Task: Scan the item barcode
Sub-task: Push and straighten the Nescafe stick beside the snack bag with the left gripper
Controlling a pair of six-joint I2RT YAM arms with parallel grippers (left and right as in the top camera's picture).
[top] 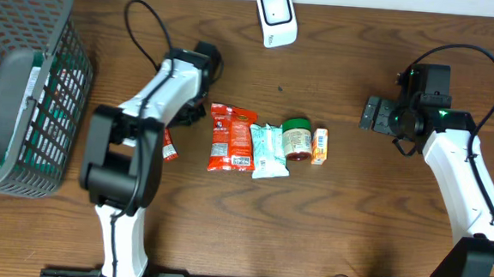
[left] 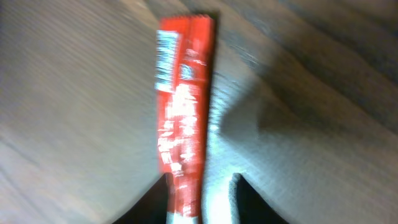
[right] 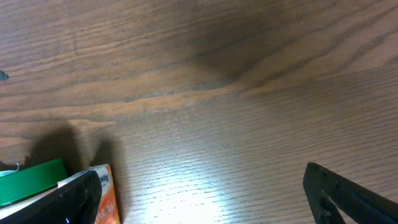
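A slim red sachet [left: 183, 112] of glossy, crinkled foil is lying flat on the tabletop [top: 250, 233], whose dark wood is showing long streaks of grain. In the overhead view the sachet is peeking out from under the left arm, between the basket [top: 27, 82] and the row of goods. A white barcode [left: 165, 62] is showing along one edge near the sachet's far end.

The left fingers [left: 252, 202] are standing slightly parted around the sachet's near end. A pale strip is showing between the foil and one finger. The left wrist picture is blurring too much to tell whether the other finger is touching the foil.

The right fingers [right: 348, 193], dark and blocky, are spreading wide and holding nothing, hanging over bare wood beside the goods.

A broad red packet [top: 231, 138], a pale soft packet [top: 269, 150], a round jar [top: 296, 139] with a green lid and a small orange carton [top: 319, 147] are sitting side by side mid-tabletop.

A rounded white scanner [top: 276, 17] is resting at the far edge. The basket is showing grey plastic mesh.
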